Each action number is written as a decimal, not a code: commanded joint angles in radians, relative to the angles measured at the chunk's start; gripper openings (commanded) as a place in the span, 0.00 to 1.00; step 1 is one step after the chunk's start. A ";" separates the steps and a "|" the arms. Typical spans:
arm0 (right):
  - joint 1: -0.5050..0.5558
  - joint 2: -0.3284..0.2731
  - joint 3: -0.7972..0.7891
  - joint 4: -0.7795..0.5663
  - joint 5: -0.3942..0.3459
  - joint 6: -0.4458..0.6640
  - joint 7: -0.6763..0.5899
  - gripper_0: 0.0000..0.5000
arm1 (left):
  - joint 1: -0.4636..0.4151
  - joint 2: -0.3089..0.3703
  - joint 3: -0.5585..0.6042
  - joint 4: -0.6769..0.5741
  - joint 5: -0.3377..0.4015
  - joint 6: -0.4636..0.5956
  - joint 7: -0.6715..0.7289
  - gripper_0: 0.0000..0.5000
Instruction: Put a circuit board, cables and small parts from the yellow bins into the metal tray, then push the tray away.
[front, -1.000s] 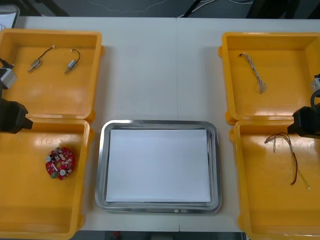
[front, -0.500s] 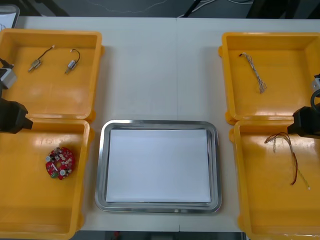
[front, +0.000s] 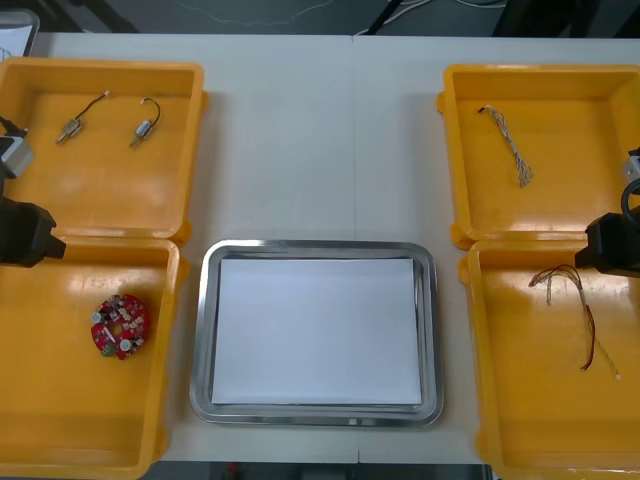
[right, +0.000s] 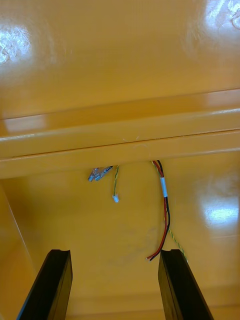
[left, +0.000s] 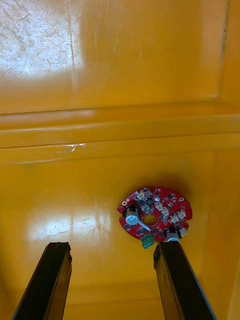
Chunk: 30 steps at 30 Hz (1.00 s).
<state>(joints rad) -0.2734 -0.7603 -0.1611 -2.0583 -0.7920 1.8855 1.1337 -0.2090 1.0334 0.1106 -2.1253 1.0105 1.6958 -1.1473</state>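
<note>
Nearest the robot, a shiny rectangular metal tray (front: 203, 330) with a white inside sat at the middle of the light table (front: 320, 140), holding nothing.

To its left was the near-left yellow plastic bin (front: 60, 420), and on that bin's floor lay 1 round red circuit board (front: 120, 326), well apart from the tray. The left gripper (left: 112, 247) hung over this bin, close to the wall it shares with the bin behind. Its 2 black fingers were spread wide with nothing between them. From its wrist camera the board lay flat just ahead of one finger.

On the other side was the near-right yellow plastic bin (front: 530, 400), holding a thin red and yellow cable (front: 575, 310) that curled loosely on the floor. The right gripper (right: 115, 255) hovered above that bin near its far wall, its fingers likewise parted and gripping nothing, with the cable's loose ends on the bin floor beyond them.

Farther back, the far-left yellow bin (front: 110, 190) held 2 small metal parts (front: 72, 125) lying near each other but not touching. The far-right yellow bin (front: 570, 210) held 1 twisted blue and white cable (front: 510, 145).
</note>
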 joint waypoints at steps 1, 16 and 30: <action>0.014 0.010 -0.031 -0.006 0.008 -0.006 0.038 1.00 | 0.014 0.045 0.034 -0.024 -0.006 0.007 -0.091 1.00; 0.014 0.010 -0.031 -0.006 0.008 -0.006 0.038 1.00 | 0.031 -0.016 0.037 -0.018 -0.007 0.013 -0.098 1.00; 0.076 0.016 -0.086 -0.005 0.014 -0.011 0.074 1.00 | 0.040 -0.009 0.069 -0.018 0.023 -0.025 -0.167 1.00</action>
<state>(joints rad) -0.2356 -0.7447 -0.2024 -2.0571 -0.7917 1.8789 1.1521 -0.1972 1.0245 0.1361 -2.1253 1.0202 1.6999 -1.1477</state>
